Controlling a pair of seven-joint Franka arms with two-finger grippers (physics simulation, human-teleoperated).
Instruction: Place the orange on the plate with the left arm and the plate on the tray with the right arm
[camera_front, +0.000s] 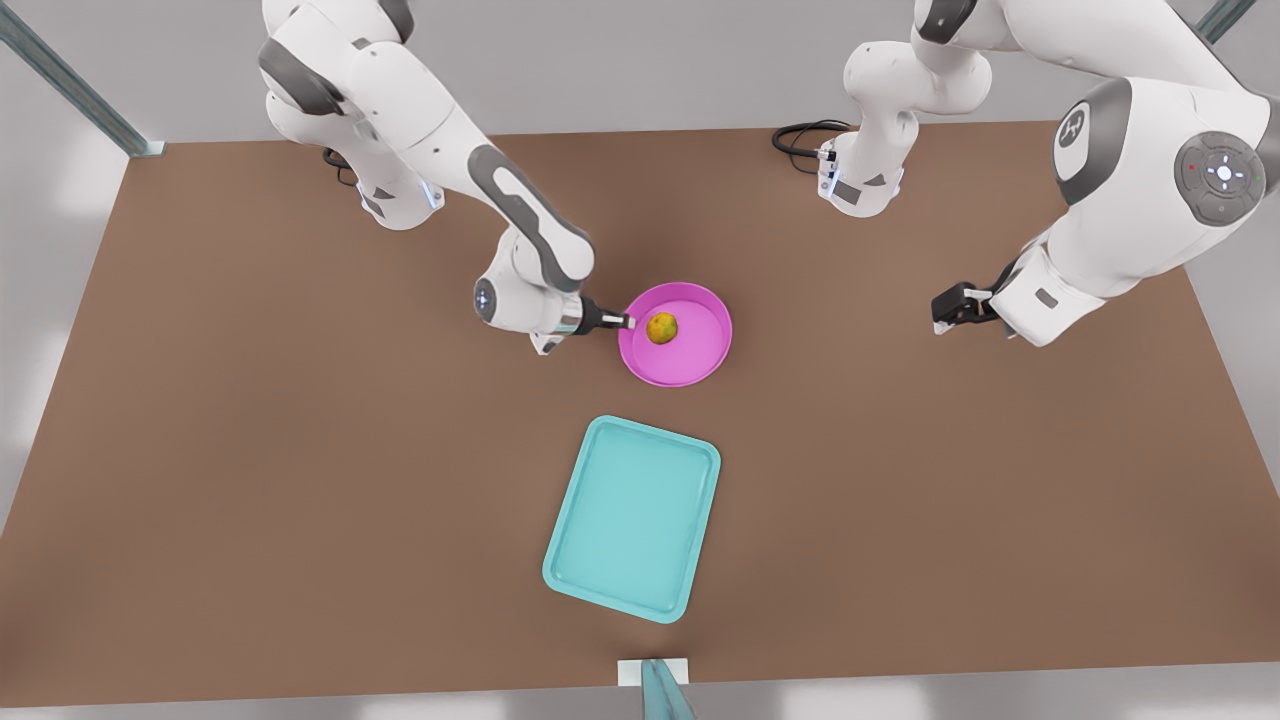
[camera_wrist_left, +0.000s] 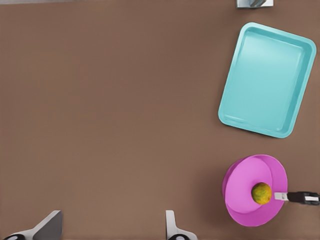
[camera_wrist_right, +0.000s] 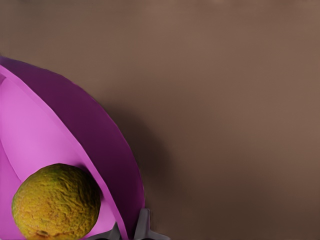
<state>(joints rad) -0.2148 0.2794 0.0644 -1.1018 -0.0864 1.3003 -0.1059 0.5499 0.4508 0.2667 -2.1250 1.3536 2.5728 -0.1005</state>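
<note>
The right claw (camera_front: 628, 322) pinches the plate (camera_front: 690, 350) rim beside the orange (camera_front: 662, 327); the tray (camera_front: 632, 520) lies nearby toward the tabletop's camera-side edge. The left claw (camera_front: 945, 310) waits wide, well apart.

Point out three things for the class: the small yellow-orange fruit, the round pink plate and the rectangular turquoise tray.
small yellow-orange fruit (camera_front: 662, 327), front view, middle of its skin.
round pink plate (camera_front: 700, 350), front view, bare floor beside the fruit.
rectangular turquoise tray (camera_front: 632, 518), front view, bare floor.
</note>
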